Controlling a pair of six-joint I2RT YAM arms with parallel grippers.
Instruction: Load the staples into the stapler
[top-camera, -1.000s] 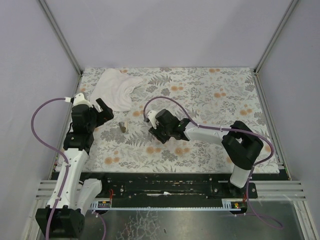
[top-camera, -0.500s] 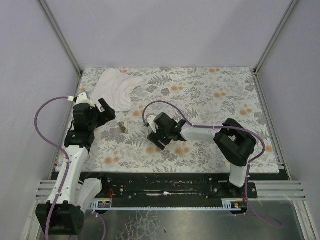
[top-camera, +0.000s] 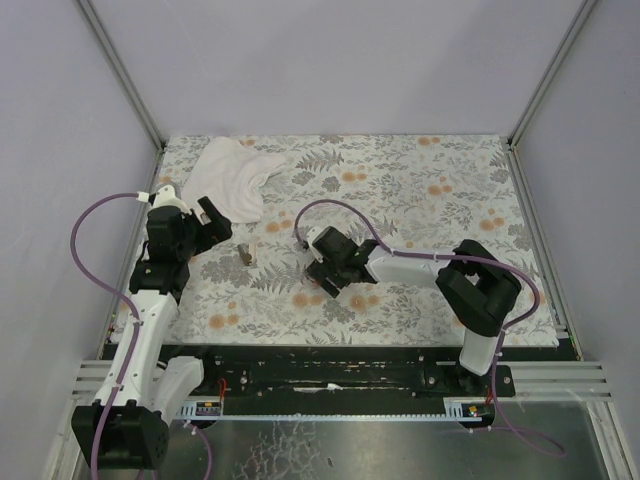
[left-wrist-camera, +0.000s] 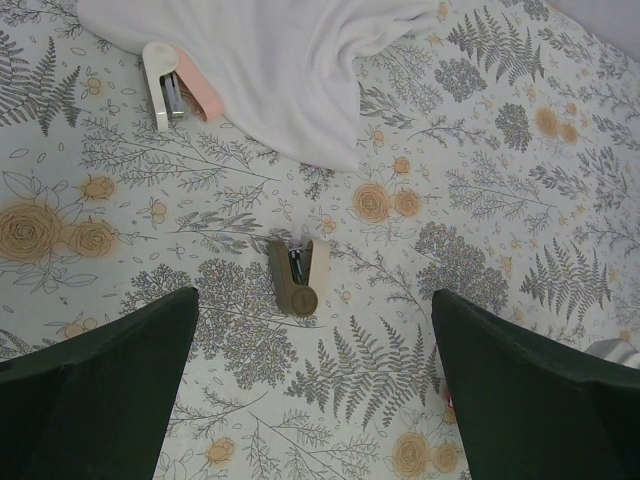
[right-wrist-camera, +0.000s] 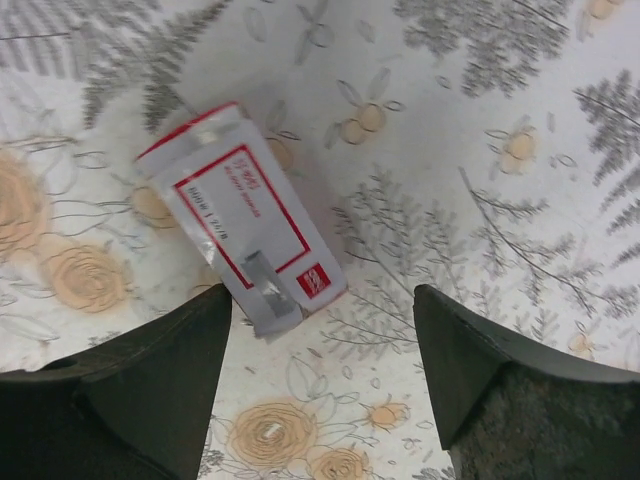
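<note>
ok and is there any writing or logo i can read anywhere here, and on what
staple box label: two short lines of dark print inside a red frame, too blurred to read.
red square mark at the label's corner: too small to read.
tan stapler: round stamp on its end, no lettering legible.

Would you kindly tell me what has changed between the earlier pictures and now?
The right gripper spread its fingers wider and shifted slightly to the right. The red staples box now lies free on the table between them, not gripped. Unchanged: the left gripper stays open above the stapler, and the white cloth has not moved.
</note>
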